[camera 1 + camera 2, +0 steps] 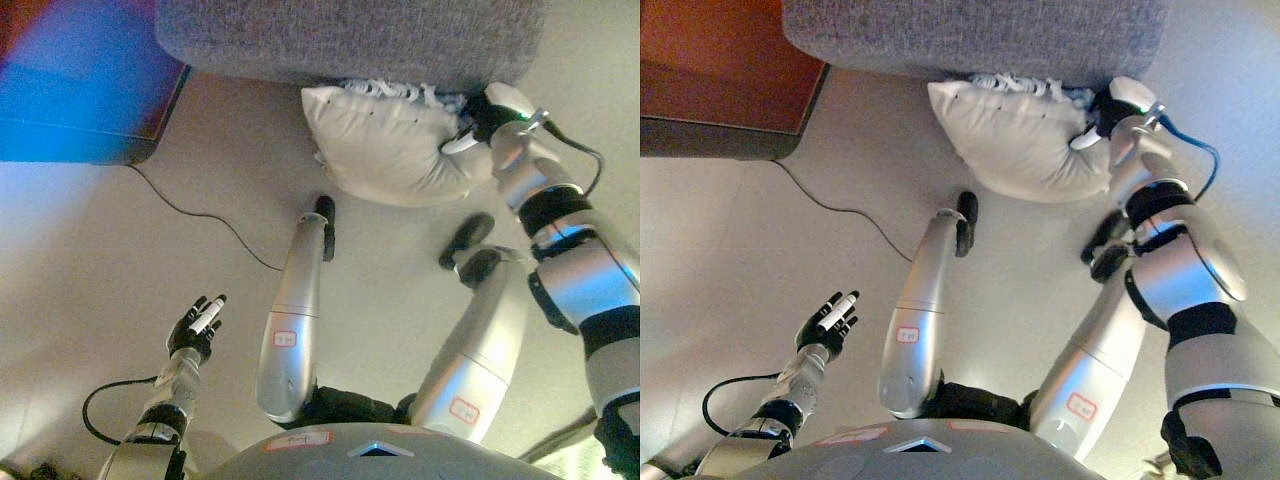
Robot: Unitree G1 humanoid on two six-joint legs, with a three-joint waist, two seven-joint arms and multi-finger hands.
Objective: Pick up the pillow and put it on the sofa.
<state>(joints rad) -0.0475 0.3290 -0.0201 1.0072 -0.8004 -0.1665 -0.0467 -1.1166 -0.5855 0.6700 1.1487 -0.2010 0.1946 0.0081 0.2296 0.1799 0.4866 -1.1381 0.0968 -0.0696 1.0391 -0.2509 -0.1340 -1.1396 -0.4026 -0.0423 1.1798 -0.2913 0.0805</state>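
Observation:
A cream pillow (390, 150) with a frilled top edge lies on the floor, pressed against the front of the grey fabric sofa (350, 40) at the top of the view. My right hand (476, 125) is at the pillow's right end, fingers just starting to close at its corner, one white tip lying on the cloth. The pillow's far edge is partly hidden under the sofa's front. My left hand (197, 325) is open and empty, held low at the lower left, far from the pillow.
A red-brown wooden cabinet (730, 70) stands at the top left beside the sofa. A thin black cord (200, 212) runs from under it across the pale floor (100, 250) toward the middle.

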